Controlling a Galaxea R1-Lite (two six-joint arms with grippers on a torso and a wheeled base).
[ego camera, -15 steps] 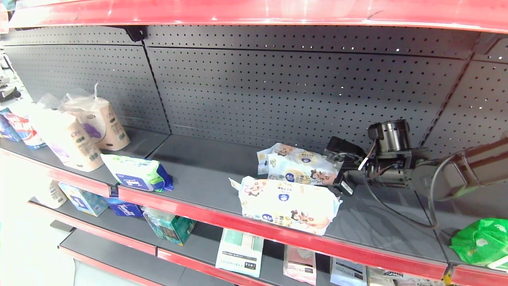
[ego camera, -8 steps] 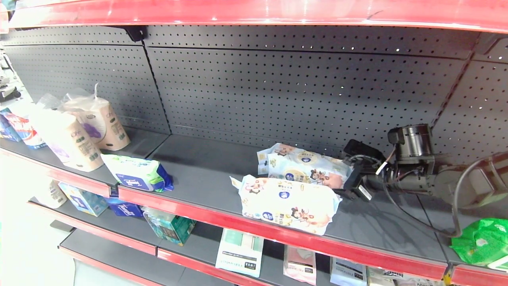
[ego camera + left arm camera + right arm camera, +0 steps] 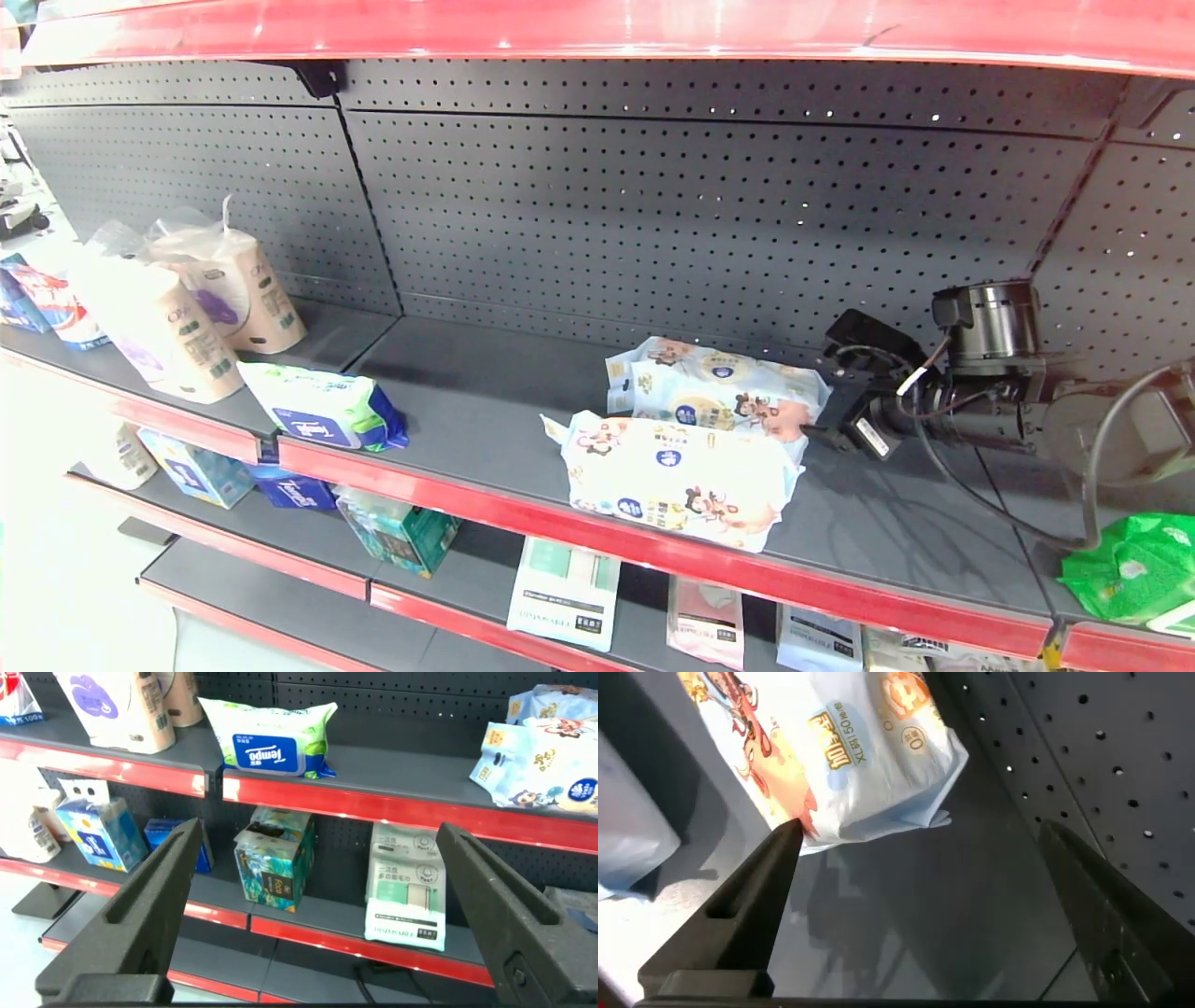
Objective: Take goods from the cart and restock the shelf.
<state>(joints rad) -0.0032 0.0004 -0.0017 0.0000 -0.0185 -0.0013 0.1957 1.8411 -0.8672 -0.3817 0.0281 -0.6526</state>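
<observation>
On mid shelf (image 3: 467, 401): rear wipes pack (image 3: 709, 387), flat, behind front pack (image 3: 677, 476); right gripper (image 3: 826, 392) just beside, jaws spread, empty. Looks like placing step done; next: pull clear w/o nudging packs, fetch more from cart.

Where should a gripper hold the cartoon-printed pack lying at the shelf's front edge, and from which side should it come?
Probably its front long edge, coming from the aisle side. The cartoon-printed pack lies flat and juts over the shelf's red lip, so one finger could slip under and one above.
</observation>
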